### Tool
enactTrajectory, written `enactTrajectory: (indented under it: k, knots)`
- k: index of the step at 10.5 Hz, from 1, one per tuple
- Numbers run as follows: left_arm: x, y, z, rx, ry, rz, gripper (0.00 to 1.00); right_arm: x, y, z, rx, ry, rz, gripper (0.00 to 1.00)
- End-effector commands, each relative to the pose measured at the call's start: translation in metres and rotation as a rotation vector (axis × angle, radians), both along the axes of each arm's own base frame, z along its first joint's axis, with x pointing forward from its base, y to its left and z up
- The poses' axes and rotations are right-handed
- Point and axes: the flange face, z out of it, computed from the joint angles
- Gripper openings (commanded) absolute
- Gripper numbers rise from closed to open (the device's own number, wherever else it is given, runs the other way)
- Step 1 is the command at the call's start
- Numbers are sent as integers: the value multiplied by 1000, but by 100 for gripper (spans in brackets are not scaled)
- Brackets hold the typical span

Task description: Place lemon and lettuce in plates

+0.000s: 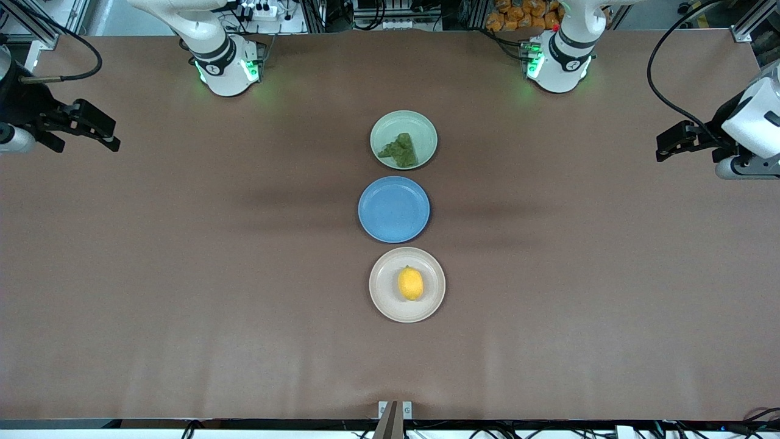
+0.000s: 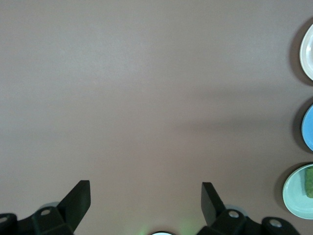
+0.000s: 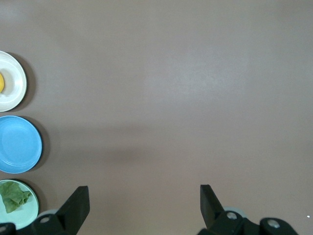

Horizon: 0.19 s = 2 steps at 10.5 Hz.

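Both grippers, left gripper [image 1: 664, 145] and right gripper [image 1: 109, 135], are waiting with open, empty jaws over the bench [image 1: 183, 274] ends, because the lemon [image 1: 411, 283] and the lettuce [image 1: 399, 150] are already lying in the plates [image 1: 381, 305].

The lemon [image 1: 411, 284], small, oval and bright yellow, lies lengthwise at the centre of the cream plate [image 1: 382, 300], nearest the front camera. The lettuce [image 1: 400, 150], a dark green wrinkled leaf, sits toward 6 o'clock in the mint plate [image 1: 423, 128], farthest away.
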Motion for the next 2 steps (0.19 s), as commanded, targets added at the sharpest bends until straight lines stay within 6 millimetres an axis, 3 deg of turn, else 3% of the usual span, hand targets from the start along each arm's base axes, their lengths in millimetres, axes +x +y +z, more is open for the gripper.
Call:
enactTrajectory:
  k: [1, 2]
  knots:
    - [-1, -1, 6, -23, 6, -14, 100, -1, -3, 5, 14, 1, 8, 100]
    - [-2, -1, 7, -23, 4, -14, 100, -1, -3, 4, 14, 3, 8, 100]
